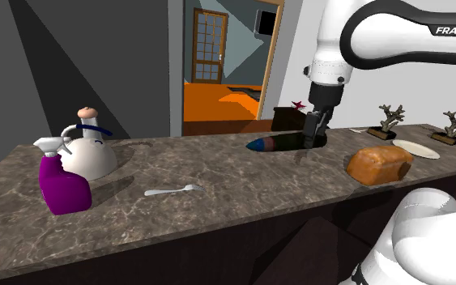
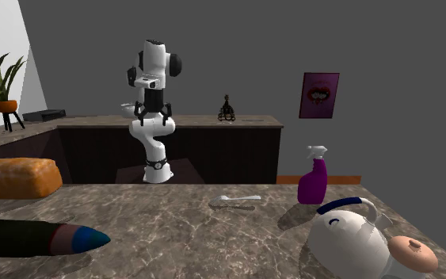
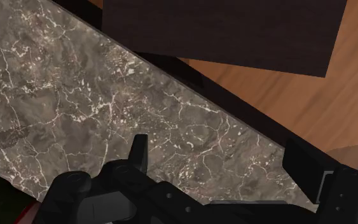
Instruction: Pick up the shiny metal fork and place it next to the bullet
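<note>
1. On the shoulder view's far left, a purple spray bottle [image 1: 62,185] with a pale trigger head stands on the dark, veined table [image 1: 218,166]. It is just in front of a white kettle [image 1: 90,152] that has a blue-edged handle and a tan knob on top.
2. To the right of the bottle, the pale, light-coloured fork [image 1: 173,191] lies flat on the table toward the near edge, touching nothing. It is well apart from the bullet. The second exterior view shows the fork [image 2: 235,199] alone on bare stone, with the spray bottle [image 2: 317,176] near it.
3. Further right, near the table's far edge, the bullet [image 1: 270,144] lies on its side. Its body is dark, with a reddish band and a blue tip that points toward the shoulder view's left. In the second exterior view the bullet [image 2: 43,238] lies in the foreground.
4. At the bullet's dark end, the black claw [image 1: 315,138] hangs from the white arm, pointing down high above the table. In the wrist view the claw [image 3: 215,143] has its fingers standing wide apart, with only marbled stone between them.
5. To the right of the claw, a brown bread loaf [image 1: 378,163] sits on the table. A white plate [image 1: 416,148] lies behind it, and two small branch-like ornaments [image 1: 392,120] stand along the far edge.
</note>
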Robot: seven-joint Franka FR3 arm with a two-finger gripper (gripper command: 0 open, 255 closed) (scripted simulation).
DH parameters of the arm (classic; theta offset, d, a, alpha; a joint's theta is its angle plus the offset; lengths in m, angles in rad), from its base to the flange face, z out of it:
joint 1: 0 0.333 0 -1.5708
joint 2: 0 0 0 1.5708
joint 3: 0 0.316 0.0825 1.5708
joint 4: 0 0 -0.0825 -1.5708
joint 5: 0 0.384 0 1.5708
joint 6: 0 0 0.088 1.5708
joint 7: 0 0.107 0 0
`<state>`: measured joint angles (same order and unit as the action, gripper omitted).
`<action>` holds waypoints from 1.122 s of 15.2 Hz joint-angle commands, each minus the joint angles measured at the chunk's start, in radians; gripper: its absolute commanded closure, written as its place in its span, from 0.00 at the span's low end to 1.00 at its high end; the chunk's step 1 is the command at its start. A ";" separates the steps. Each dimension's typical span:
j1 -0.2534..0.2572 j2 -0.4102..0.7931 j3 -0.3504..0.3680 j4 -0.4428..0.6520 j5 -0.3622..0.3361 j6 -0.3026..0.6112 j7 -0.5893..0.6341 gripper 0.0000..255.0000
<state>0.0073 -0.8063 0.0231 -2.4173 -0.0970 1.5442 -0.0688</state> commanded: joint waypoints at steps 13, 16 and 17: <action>0.084 0.437 0.000 0.123 0.042 0.285 -0.136 0.00; 0.103 0.548 0.008 0.179 0.054 0.334 -0.172 0.00; 0.109 0.585 0.011 0.199 0.058 0.348 -0.184 0.00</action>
<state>0.1098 -0.2568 0.0314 -2.2377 -0.0433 1.8786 -0.2390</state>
